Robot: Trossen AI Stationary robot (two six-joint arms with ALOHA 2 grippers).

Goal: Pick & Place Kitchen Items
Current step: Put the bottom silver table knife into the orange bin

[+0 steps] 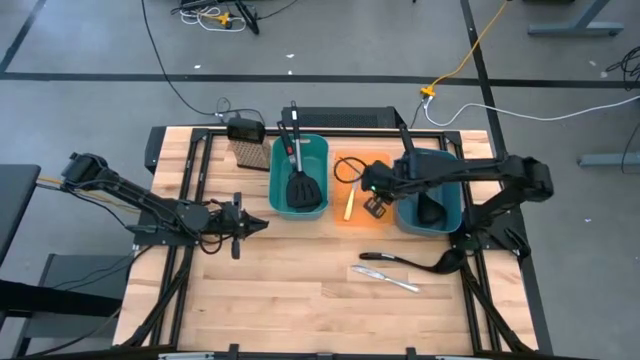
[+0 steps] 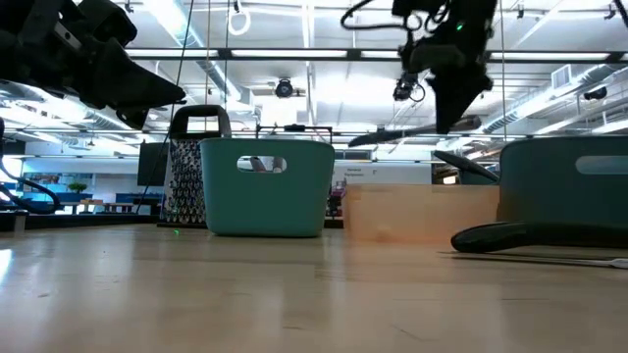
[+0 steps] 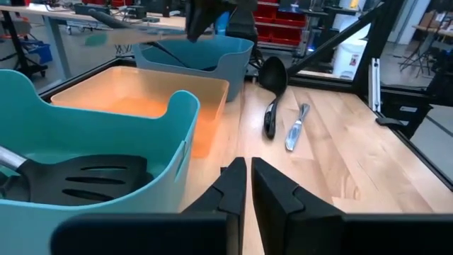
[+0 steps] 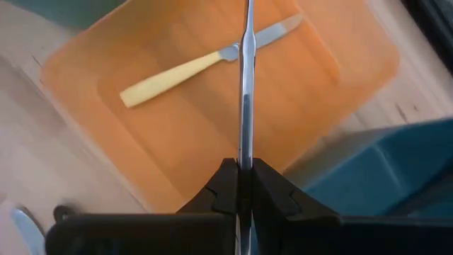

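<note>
The right gripper [image 4: 240, 185] hangs above the orange bin [image 1: 372, 222], its fingers pinched on the thin edge of a slim silver table knife [image 4: 246, 85] that runs out ahead of it over the bin's floor. In the high view this gripper sits just right of the table's centre, roughly at two o'clock from the middle of the tabletop. The step in hand looks like a drop into the orange bin, where a yellow-handled knife [image 4: 205, 66] already lies slantwise. To do it well, the knife wants lowering close to the floor before release, on the bare patch beside the yellow one and clear of the rim. The teal bin on the right [image 1: 450, 217] stands just beside the drop, so the arm should stay over the orange one. The left gripper [image 3: 248, 185] waits at about nine o'clock with its fingers pressed together and nothing between them, near the teal bin on the left [image 1: 276, 186], which holds a black slotted spatula [image 1: 303, 189]. At around five o'clock a long black ladle [image 1: 410, 262] and another silver knife [image 1: 385, 278] lie on the wood, left to collect.
</note>
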